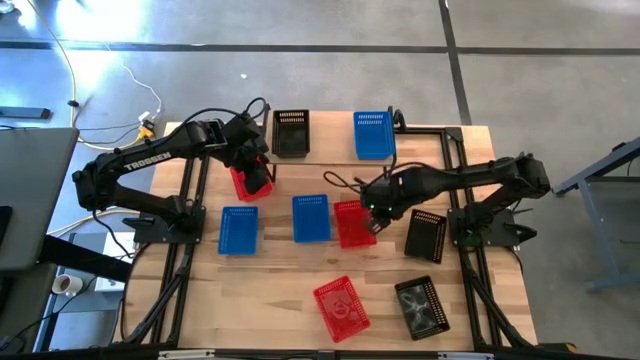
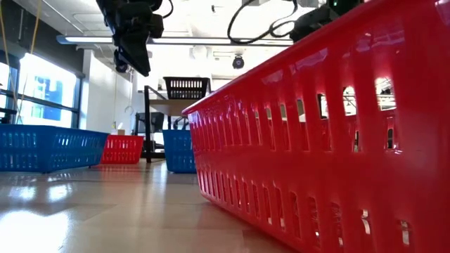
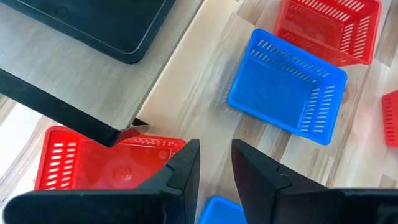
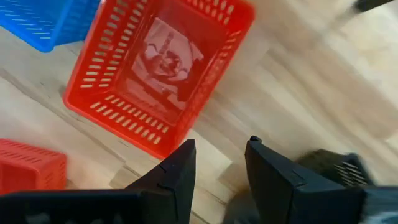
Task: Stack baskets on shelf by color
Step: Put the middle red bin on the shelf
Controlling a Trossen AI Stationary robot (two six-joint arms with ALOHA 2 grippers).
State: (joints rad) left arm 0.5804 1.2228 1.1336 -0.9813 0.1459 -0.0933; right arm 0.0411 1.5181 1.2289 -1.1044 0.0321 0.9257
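Seen from above, the left arm, lettered TROSSEN, bends toward the shelf (image 1: 330, 150); its left gripper (image 1: 259, 180) hangs over a red basket (image 1: 243, 182) by the shelf edge. A black basket (image 1: 291, 131) and a blue basket (image 1: 372, 134) sit on the shelf. The right gripper (image 1: 374, 215) hovers by another red basket (image 1: 351, 222). At table level, a red basket wall (image 2: 316, 140) fills the foreground. Both wrist cameras show parted, empty fingers (image 3: 180, 171) (image 4: 177, 171).

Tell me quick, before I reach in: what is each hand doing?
Left hand: open, holding nothing, above a red basket.
Right hand: open, empty.
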